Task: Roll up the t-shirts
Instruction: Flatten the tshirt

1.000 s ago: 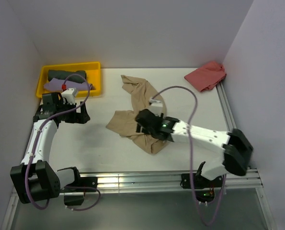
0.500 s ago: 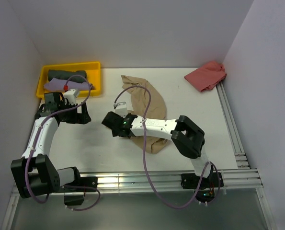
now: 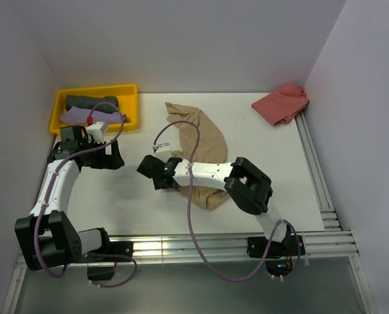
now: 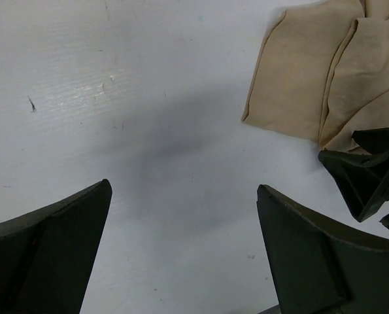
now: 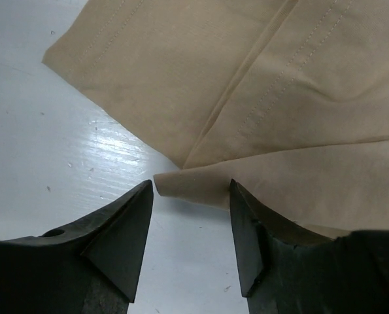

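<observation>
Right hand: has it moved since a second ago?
Yes. The right hand swept left across the tan t-shirt, toward the side with the yellow tray, reaching the shirt's left edge.

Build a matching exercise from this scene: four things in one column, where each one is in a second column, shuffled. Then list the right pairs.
Column 1
1. tan t-shirt
2. salmon-red t-shirt
3. dark grey-green t-shirt
4. left end effector

Column 2
A. inside the yellow tray
B. at the far right corner of the table
C. crumpled in the middle of the table
D. open above bare tabletop, left of the tan cloth

Pairs: 1-C, 2-B, 3-A, 4-D
</observation>
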`<state>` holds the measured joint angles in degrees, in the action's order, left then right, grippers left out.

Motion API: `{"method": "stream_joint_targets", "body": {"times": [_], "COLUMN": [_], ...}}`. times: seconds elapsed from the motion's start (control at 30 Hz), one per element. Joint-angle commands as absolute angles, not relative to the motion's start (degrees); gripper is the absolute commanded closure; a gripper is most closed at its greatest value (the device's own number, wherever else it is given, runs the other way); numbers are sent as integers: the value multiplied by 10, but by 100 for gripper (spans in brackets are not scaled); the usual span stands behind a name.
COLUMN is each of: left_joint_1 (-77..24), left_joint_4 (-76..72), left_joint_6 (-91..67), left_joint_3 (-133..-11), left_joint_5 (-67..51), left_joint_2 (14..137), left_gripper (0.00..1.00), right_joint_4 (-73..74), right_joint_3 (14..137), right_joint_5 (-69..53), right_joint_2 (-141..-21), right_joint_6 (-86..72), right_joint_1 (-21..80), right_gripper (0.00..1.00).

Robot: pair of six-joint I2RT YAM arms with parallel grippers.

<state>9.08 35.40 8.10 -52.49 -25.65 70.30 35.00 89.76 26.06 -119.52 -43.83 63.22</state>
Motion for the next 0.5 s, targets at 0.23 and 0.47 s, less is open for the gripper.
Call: {"method": "stream_joint_targets", "body": {"times": [0.23, 0.47], "left_joint_1": [91, 91], "left_joint_4": [361, 365], "left_joint_6": [88, 89], "left_joint_3": [-526, -526], "left_joint_5": [-272, -274], "left_joint_2": [692, 692], "left_gripper": [1, 1], "right_joint_4": [364, 391], "right_joint_3": [918, 901], "right_joint_5": [261, 290], "right_joint_2": [-1195, -1125], "right_joint_6": [-446, -454], "right_joint_1": [609, 575], "right_gripper": [96, 100]}}
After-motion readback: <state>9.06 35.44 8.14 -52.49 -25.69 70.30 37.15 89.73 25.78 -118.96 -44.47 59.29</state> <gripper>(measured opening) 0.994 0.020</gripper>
